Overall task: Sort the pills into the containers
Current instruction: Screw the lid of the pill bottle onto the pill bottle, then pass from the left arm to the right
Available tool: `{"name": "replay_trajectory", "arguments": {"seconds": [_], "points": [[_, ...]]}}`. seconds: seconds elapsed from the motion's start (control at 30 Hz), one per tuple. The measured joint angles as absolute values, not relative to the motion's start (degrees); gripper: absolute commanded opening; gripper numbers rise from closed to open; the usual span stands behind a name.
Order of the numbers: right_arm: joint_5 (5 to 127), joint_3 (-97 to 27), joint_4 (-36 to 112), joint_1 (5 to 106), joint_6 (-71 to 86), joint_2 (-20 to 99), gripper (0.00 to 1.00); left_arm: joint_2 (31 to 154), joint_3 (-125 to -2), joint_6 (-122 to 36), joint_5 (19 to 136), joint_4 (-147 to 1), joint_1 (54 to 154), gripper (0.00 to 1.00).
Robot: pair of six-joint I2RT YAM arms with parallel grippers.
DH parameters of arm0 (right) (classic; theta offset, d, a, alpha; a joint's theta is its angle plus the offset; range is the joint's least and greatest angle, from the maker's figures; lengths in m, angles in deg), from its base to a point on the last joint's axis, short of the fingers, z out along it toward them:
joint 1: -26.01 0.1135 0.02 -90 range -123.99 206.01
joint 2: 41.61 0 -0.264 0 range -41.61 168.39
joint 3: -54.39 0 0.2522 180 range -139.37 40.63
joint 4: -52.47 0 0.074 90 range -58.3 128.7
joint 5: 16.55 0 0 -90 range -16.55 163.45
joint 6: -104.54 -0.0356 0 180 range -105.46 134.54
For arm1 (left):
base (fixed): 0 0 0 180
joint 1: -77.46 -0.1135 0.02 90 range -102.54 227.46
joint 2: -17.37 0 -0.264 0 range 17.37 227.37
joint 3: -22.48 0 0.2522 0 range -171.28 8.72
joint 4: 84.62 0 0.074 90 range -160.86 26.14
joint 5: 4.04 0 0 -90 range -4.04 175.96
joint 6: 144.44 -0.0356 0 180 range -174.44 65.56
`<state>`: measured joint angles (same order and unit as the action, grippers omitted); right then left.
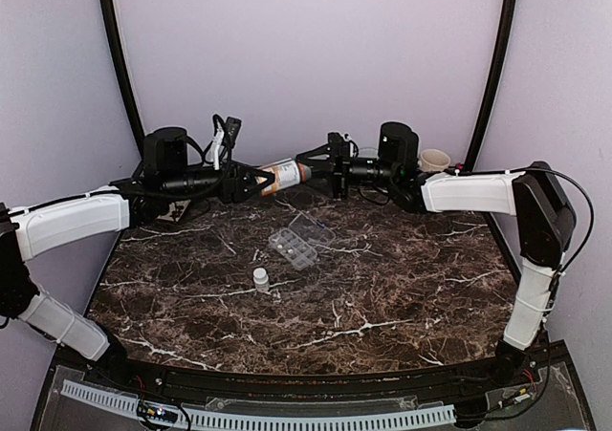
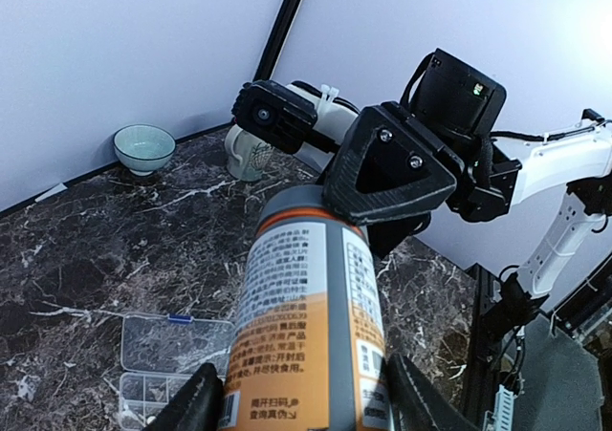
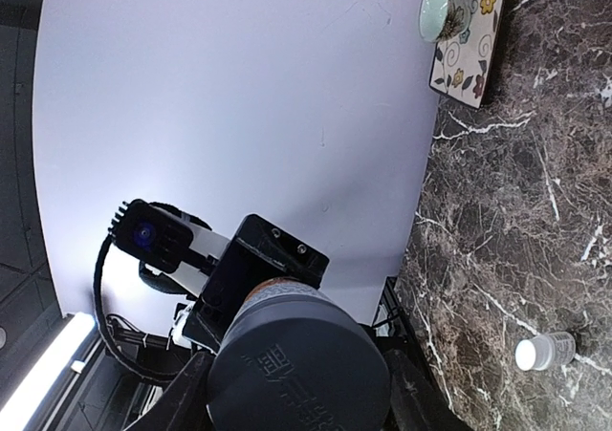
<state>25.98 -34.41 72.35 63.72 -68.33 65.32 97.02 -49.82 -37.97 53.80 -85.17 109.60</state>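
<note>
Left pincer (image 1: 258, 180) grasping amber bottle (image 1: 284, 174), right pincer (image 1: 312, 168) its cap (image 3: 296, 359) (aloft), organiser box (image 1: 293, 245) below, apart

Dark marble table (image 1: 411, 288) bears an organiser box (image 1: 293, 247) and small white bottle (image 1: 260, 278).

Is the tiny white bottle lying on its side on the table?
No, the tiny white bottle stands upright on the table in the top view.

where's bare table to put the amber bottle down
Widest bare table: right of the organiser box, toward the right arm. Also the front strip, nearer than the white bottle, and left of it. Crowded at the back, where the two arms hold the amber bottle.
</note>
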Motion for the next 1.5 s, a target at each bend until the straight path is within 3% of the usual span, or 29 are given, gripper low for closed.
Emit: {"name": "replay_trajectory", "arguments": {"seconds": [0.83,1.5], "points": [[28.74,-40.91,49.12,64.14,-52.96,65.32,0.14,96.46,-50.15,-56.95,82.89,-74.19,122.65,0.15],[33.42,-45.63,36.62,64.97,-40.11,65.87,0.14,101.24,-50.15,-66.06,106.17,-76.27,131.29,0.15]]}}
